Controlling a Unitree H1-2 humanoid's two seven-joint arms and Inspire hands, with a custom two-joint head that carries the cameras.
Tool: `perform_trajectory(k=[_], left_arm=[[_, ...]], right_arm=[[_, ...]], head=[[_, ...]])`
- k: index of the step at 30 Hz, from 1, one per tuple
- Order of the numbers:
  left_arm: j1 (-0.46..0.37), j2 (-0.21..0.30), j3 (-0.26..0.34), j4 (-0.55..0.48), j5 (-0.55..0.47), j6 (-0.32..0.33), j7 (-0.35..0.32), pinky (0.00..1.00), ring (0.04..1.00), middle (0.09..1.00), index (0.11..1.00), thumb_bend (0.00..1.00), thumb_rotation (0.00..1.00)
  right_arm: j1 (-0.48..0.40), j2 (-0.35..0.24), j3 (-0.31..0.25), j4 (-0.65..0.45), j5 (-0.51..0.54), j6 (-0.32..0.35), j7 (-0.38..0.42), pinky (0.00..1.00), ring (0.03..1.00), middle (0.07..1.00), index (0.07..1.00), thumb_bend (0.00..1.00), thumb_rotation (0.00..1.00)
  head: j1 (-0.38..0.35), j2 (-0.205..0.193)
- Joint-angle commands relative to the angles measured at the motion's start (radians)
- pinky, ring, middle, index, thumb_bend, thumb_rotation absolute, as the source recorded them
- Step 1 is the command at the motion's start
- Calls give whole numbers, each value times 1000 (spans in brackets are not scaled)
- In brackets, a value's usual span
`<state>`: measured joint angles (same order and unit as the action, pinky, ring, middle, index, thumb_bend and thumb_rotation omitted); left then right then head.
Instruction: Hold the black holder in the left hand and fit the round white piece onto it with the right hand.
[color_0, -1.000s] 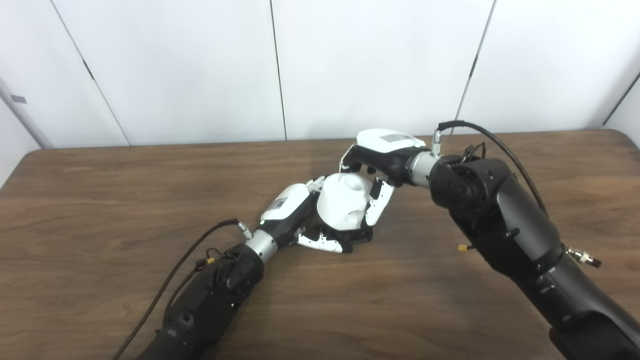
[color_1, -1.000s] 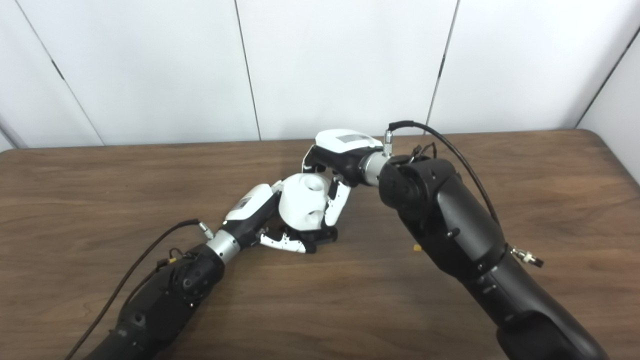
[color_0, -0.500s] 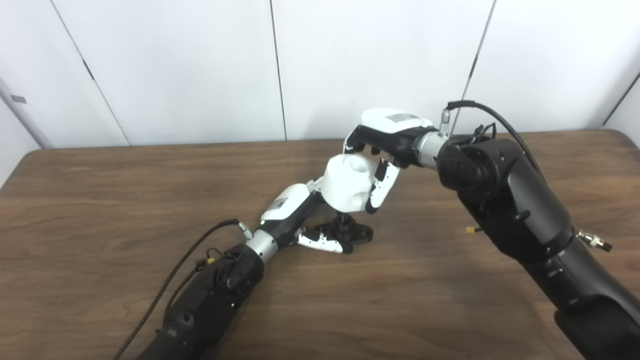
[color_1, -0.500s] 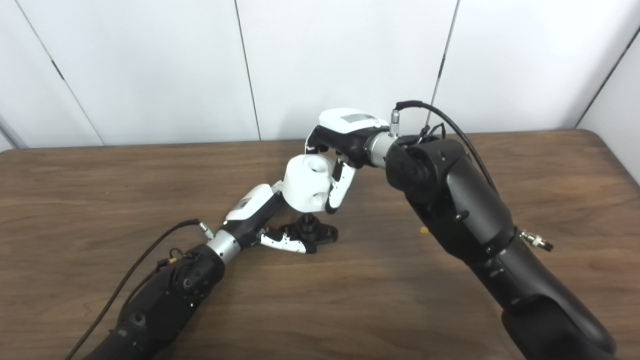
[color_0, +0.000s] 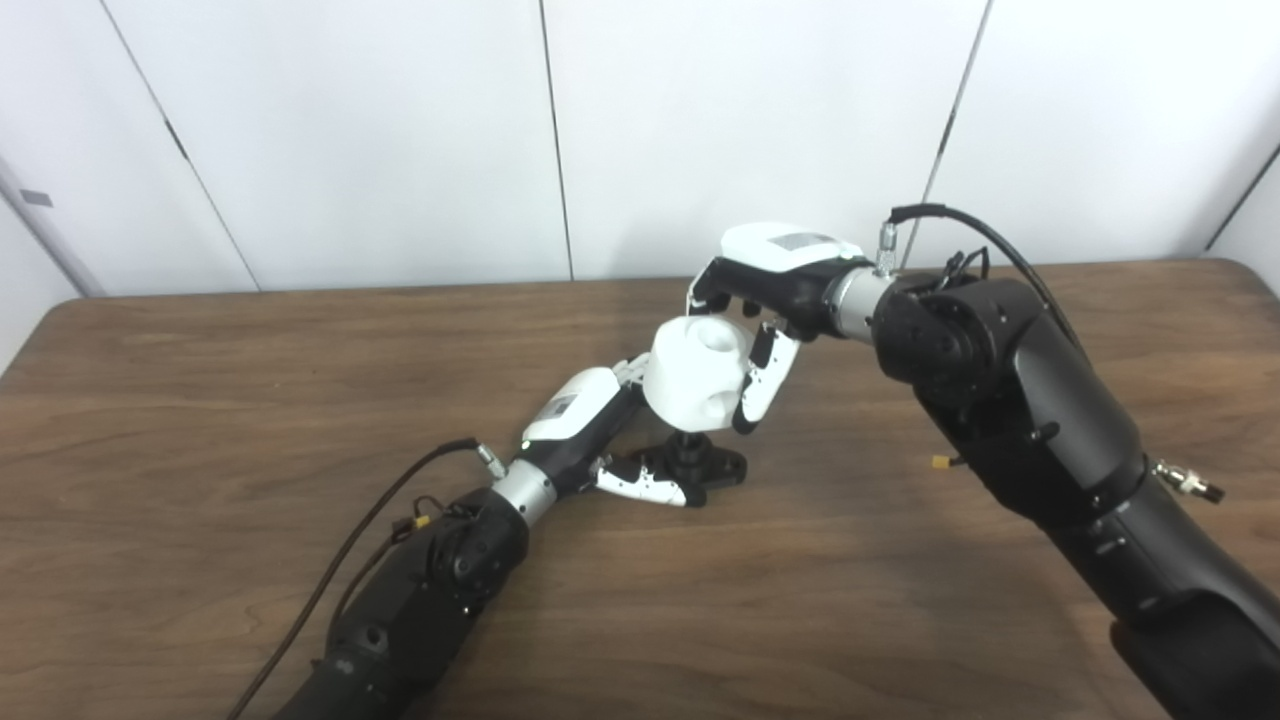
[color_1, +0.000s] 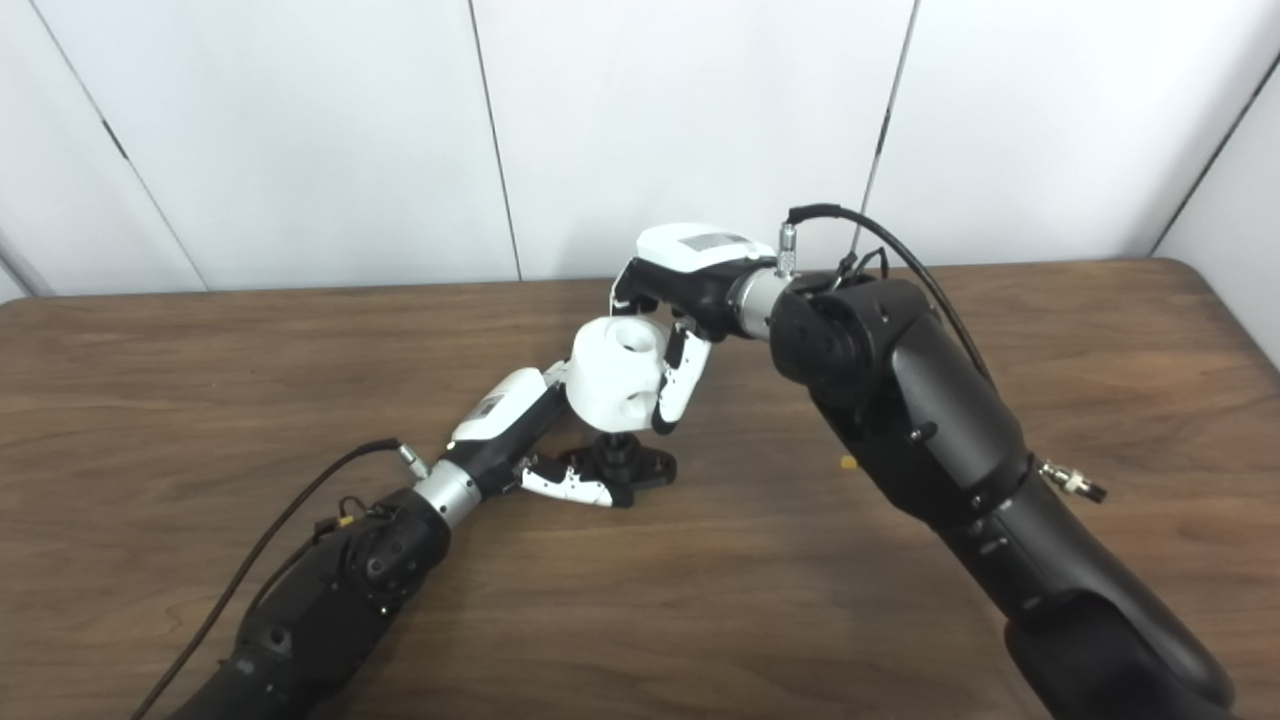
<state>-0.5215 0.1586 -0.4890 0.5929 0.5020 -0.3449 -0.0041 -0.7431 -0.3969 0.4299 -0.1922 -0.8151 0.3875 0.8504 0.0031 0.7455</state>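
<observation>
The black holder (color_0: 703, 462) rests on the brown table (color_0: 200, 400) near its middle, a short post standing up from its flat base. My left hand (color_0: 600, 440) is shut on the holder, fingers wrapped round its left side. The round white piece (color_0: 695, 375), with a hole in its top and one in its side, hangs just above the post, its underside close to the post's tip. My right hand (color_0: 765, 300) is shut on the white piece from above and from the right.
White wall panels stand behind the table's far edge. My right forearm (color_1: 900, 400) slants over the table's right half. A cable (color_0: 380, 520) trails from my left wrist.
One second ago the white piece sat low on the holder. The right hand lifted it clear of the post, then lowered it slightly. The left hand has stayed in place.
</observation>
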Motion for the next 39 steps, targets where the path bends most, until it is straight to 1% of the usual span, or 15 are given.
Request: perform_trajectory(k=[1, 6, 11, 16, 19, 21, 30, 33, 39], left_arm=[[78, -50, -58, 49, 16, 27, -81, 1000, 1000, 963, 482, 523, 57], [78, -51, -58, 47, 18, 25, -76, 1000, 1000, 962, 481, 524, 57], [82, -52, -59, 30, 17, 41, -87, 1000, 1000, 968, 482, 524, 58], [87, -52, -57, 14, 10, 51, -90, 1000, 1000, 969, 482, 524, 58], [90, -51, -54, 3, 0, 57, -97, 1000, 1000, 968, 482, 524, 58], [90, -49, -56, 1, 0, 57, -95, 1000, 1000, 969, 481, 524, 58], [90, -44, -65, -12, 0, 59, -93, 1000, 1000, 970, 481, 524, 58], [94, -46, -64, -23, -3, 76, -100, 1000, 1000, 973, 481, 524, 59], [95, -50, -68, -30, -5, 88, -104, 1000, 1000, 970, 481, 524, 58]], right_arm=[[-37, -7, -4, -9, -12, -13, -15, 670, 780, 745, 484, 522, 137], [-23, -7, 20, 1, -18, -23, -17, 672, 786, 747, 484, 522, 138], [-8, -4, 34, 19, -12, -30, -24, 667, 770, 756, 484, 522, 139], [2, 7, 35, 48, -8, -39, -47, 658, 779, 766, 484, 523, 140], [9, 15, 32, 70, 2, -46, -66, 675, 783, 757, 485, 524, 139], [13, 18, 33, 84, 4, -57, -77, 669, 780, 754, 485, 524, 139], [24, 30, 40, 127, 1, -72, -101, 658, 785, 743, 485, 522, 140], [27, 35, 42, 138, -1, -78, -108, 654, 781, 741, 485, 521, 140], [20, 36, 62, 147, -5, -95, -99, 692, 792, 747, 483, 519, 139]], head=[[4, 3], [8, 5], [20, 9], [23, 12], [23, 14], [23, 14], [24, 18], [25, 20], [30, 25]])
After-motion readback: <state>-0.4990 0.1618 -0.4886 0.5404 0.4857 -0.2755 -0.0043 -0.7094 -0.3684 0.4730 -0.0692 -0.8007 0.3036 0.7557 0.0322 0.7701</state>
